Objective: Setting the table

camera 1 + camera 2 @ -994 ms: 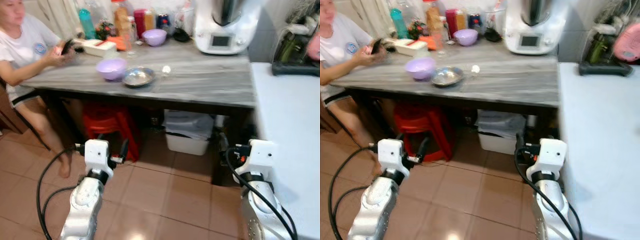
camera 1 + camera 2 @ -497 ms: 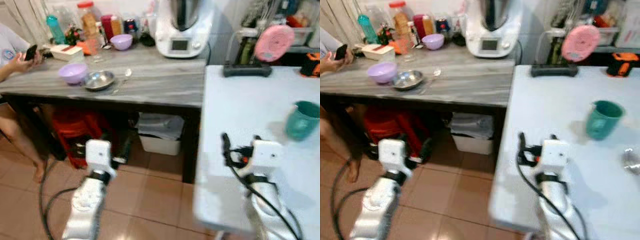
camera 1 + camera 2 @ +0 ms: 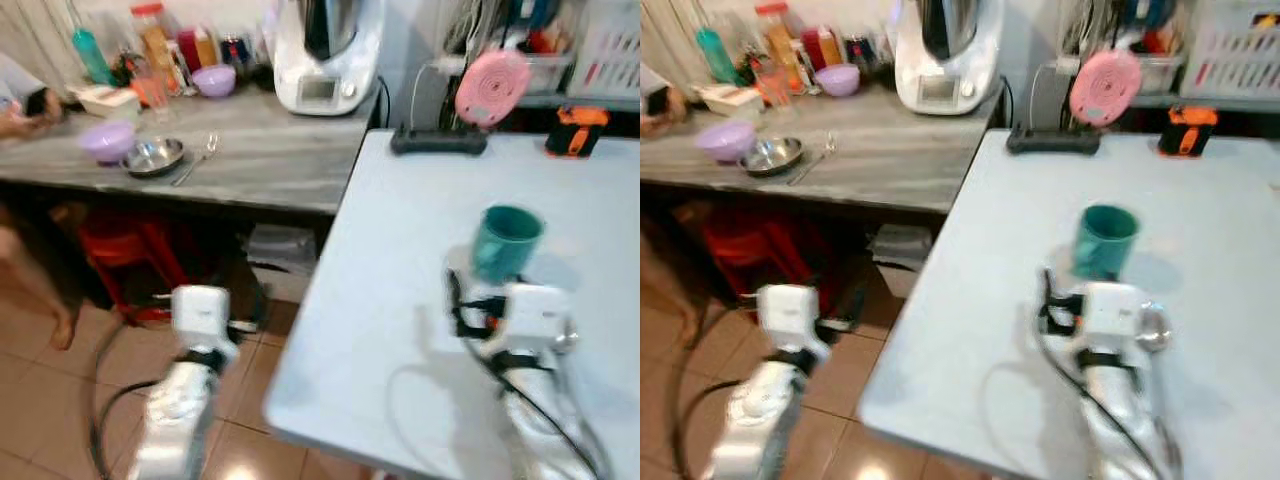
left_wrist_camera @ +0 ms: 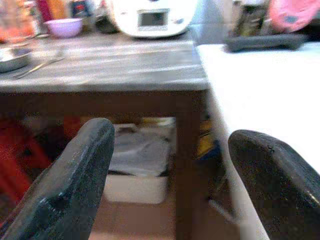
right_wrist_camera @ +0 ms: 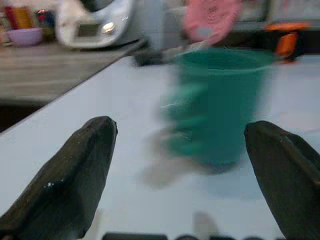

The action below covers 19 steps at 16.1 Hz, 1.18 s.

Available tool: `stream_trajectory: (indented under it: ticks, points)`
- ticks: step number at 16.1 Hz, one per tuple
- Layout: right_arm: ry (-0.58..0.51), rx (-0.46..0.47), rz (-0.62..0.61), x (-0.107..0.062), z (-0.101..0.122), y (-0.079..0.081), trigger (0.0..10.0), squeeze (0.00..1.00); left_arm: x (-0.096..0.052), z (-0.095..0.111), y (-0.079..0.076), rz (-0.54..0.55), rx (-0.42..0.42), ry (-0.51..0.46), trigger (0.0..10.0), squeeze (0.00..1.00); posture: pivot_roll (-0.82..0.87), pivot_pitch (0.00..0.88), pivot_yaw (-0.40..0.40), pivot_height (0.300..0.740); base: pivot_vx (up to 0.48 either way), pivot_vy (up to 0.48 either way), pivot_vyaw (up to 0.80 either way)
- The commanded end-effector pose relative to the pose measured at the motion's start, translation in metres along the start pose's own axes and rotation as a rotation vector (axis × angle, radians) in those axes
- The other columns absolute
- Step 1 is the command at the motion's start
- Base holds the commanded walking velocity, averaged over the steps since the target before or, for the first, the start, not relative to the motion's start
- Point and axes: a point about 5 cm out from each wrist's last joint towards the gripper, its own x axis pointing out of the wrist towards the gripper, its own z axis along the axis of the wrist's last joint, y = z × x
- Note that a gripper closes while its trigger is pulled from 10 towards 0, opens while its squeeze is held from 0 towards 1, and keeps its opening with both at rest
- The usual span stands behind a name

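**Visitor:** What are you lined up on?

**Me:** The green cup (image 3: 506, 240), standing upright on the white table (image 3: 400, 260). I judge it's the piece I'm meant to set, so my right gripper (image 5: 187, 165) is over the tabletop and pointed straight at it. Its two black fingers (image 5: 75, 170) are spread wide with nothing between them, and the cup sits ahead in the gap, not touching either one.

**Visitor:** Why so wide?

**Me:** The cup is broad, so my guess is both fingers need to pass either side of it before they close. The wrist picture is blurred, so I won't say how close it really is.

**Visitor:** And the other arm?

**Me:** My left gripper (image 4: 170, 170) hangs low beside the white table's edge, fingers apart and empty, facing under the grey table (image 3: 250, 150). It's still moving.

**Visitor:** What's on the grey table?

**Me:** A purple bowl (image 3: 106, 139), a metal bowl (image 3: 154, 156) just beside it and a spoon (image 3: 197, 159) close by, well apart from the cup. A kitchen machine (image 3: 322, 55) stands at the back. A person's hand (image 3: 20, 112) rests at the far left end, so I'd be careful reaching that way.
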Motion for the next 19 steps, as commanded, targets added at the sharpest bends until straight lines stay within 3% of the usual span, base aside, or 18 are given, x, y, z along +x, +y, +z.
stream_trajectory:
  ticks: [1,6,9,10,19]
  points:
    - [-0.007,0.017,0.021,0.000,0.001,0.008,10.0,0.00,-0.001,0.002,0.012,0.029,0.024,0.009,10.0,0.00,-0.12,0.000,0.106,0.740,0.000,0.000,0.00]
    - [0.015,0.040,0.004,-0.002,-0.001,0.007,10.0,0.00,0.000,0.001,0.010,-0.004,-0.008,0.019,10.0,0.00,-0.13,0.000,0.105,0.740,0.000,0.000,0.00]
    - [0.084,0.060,-0.001,-0.016,-0.010,0.006,10.0,0.00,-0.006,-0.004,-0.003,-0.203,-0.123,0.092,10.0,0.00,-0.13,0.000,0.108,0.740,0.000,0.000,0.00]
    - [0.096,0.052,0.002,-0.021,-0.014,0.006,10.0,0.00,-0.008,-0.005,-0.005,-0.237,-0.114,0.103,10.0,0.00,-0.13,0.002,0.112,0.740,0.000,0.000,0.00]
    - [0.107,0.069,-0.020,-0.021,-0.015,0.006,10.0,0.00,-0.002,-0.003,-0.005,-0.218,-0.114,0.120,10.0,0.00,-0.14,0.008,0.121,0.740,0.000,0.000,0.00]
